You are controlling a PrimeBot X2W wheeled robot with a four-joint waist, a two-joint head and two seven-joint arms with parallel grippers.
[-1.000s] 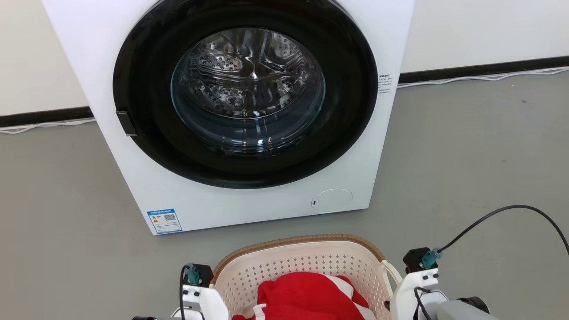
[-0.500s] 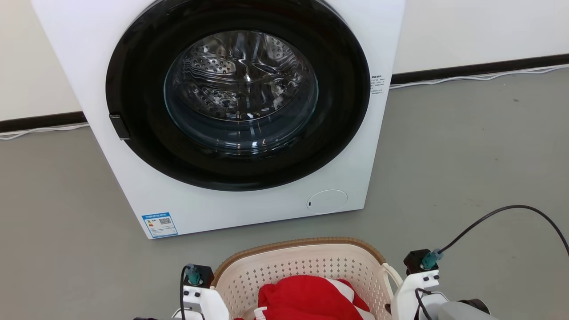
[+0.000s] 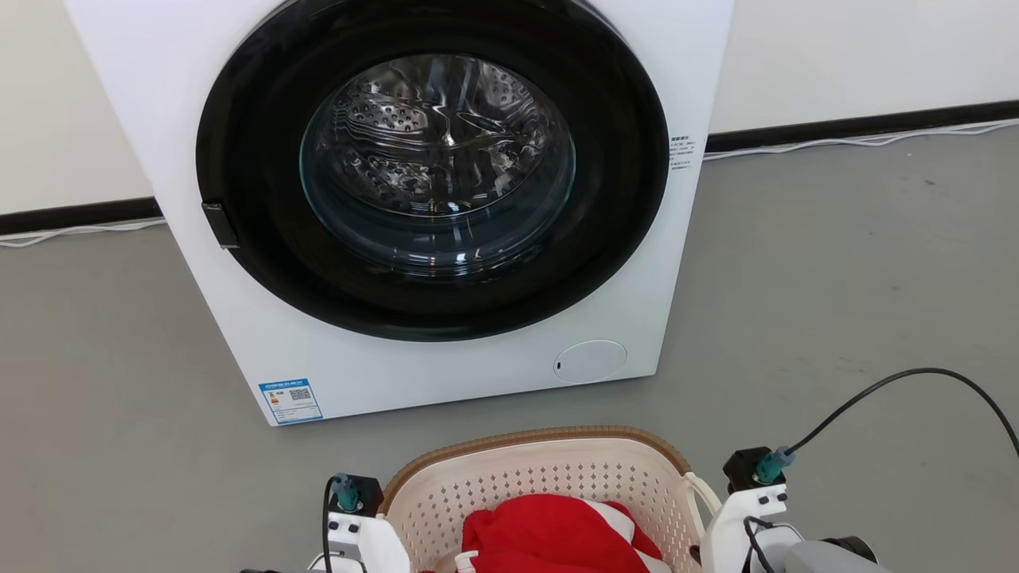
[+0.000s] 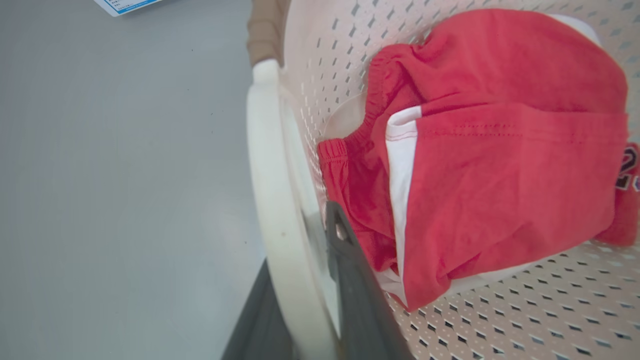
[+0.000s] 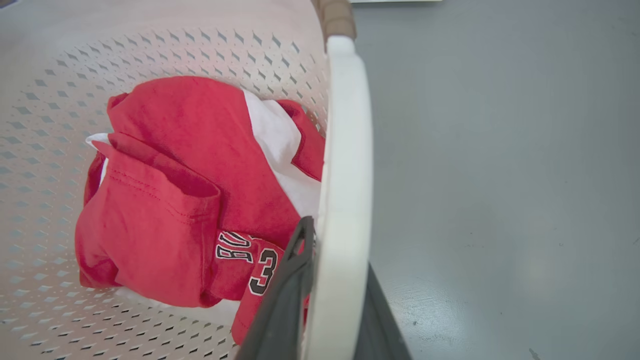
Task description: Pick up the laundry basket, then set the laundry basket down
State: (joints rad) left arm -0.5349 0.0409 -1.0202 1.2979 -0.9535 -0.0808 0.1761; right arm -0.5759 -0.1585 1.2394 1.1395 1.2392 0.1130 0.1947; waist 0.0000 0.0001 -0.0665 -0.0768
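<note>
head view: a white front-loading washing machine (image 3: 446,374) stands on a grey floor (image 3: 836,278), its round dark door (image 3: 434,167) closed and the steel drum visible through the glass. a small blue label (image 3: 290,400) sits at its lower left corner. just in front of the machine, at the bottom centre of this view, is the laundry basket (image 3: 541,473), cream-white and perforated with a brown woven-look rim. a red and white garment (image 3: 549,529) lies bunched inside it. the robot's pale wrists flank the basket, one on each side, and a black cable (image 3: 899,378) arcs away from the right one.

left wrist view: the left gripper (image 4: 302,250) is clamped on the basket's white left loop handle (image 4: 265,190), with one dark finger outside the handle and one inside, next to the red cloth.

right wrist view: the right gripper (image 5: 337,250) is closed on the white right loop handle (image 5: 347,150) in the same way, one finger on each side of it (the inner finger lies against the garment's printed lettering).

whether the basket's base touches the floor cannot be told from any view.
</note>
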